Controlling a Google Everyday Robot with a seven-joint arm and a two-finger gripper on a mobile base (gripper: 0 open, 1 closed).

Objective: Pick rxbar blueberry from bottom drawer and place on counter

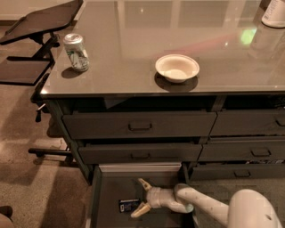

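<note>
The bottom drawer (133, 168) is pulled open at the lower left of the cabinet. The rxbar blueberry (128, 205), a small dark blue wrapper, lies flat on its dark floor near the front left. My gripper (139, 198) reaches into the drawer from the right on a white arm. Its two pale fingers are spread open, one above and one below the bar's right end, just short of the bar. The counter (133, 40) is the glossy grey tabletop above.
A silver-green soda can (76, 52) stands at the counter's left edge. A white bowl (177, 68) sits mid-counter. A white container (274, 13) is at the far right corner. A black angled stand (40, 20) stands to the left on the carpet. Two closed handled drawers (140, 126) are above.
</note>
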